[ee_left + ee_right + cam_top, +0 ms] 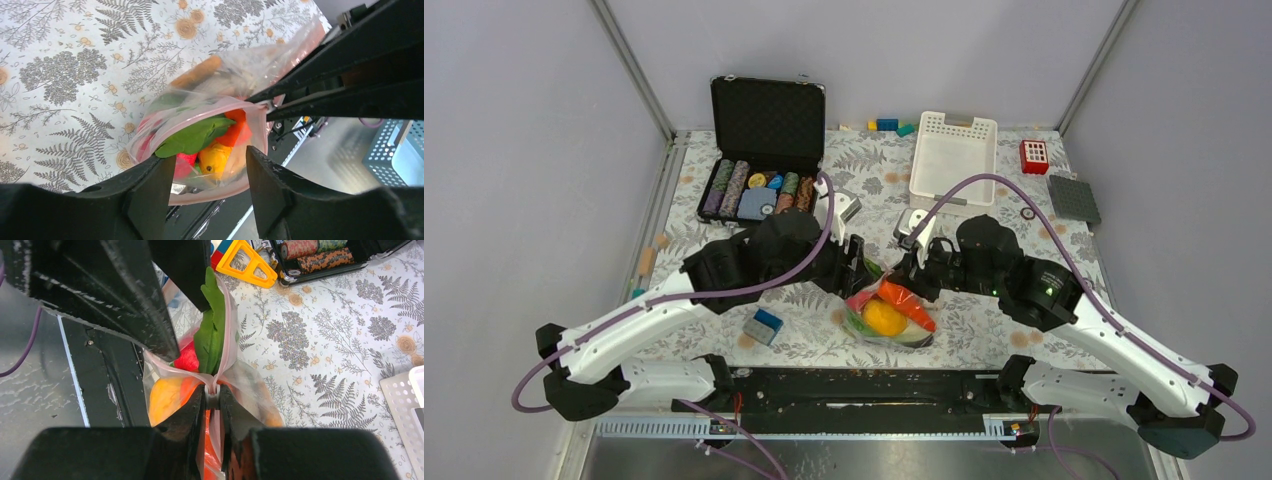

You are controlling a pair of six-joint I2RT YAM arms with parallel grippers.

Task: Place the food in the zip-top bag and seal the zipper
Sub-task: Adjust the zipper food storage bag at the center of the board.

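A clear zip-top bag (886, 318) with a pink zipper rim hangs from my right gripper above the table, near its front edge. It holds a yellow fruit (216, 159), a green leaf (192, 137), a red piece (184, 165) and an orange carrot (911, 305). My right gripper (214, 392) is shut on the bag's zipper at one end of the mouth, the white slider pinched between its fingertips. My left gripper (207, 164) is open and straddles the other side of the mouth, the pink rim (200, 197) lying between its fingers untouched. In the top view both grippers (864, 268) (916, 268) meet above the bag.
An open black case of poker chips (759, 190) sits behind the left arm. A white basket (952, 160) stands at the back right, with a red block (1034, 155) and grey plate (1074, 198) beyond. A blue block (766, 326) lies left of the bag. The black front rail (864, 385) is close.
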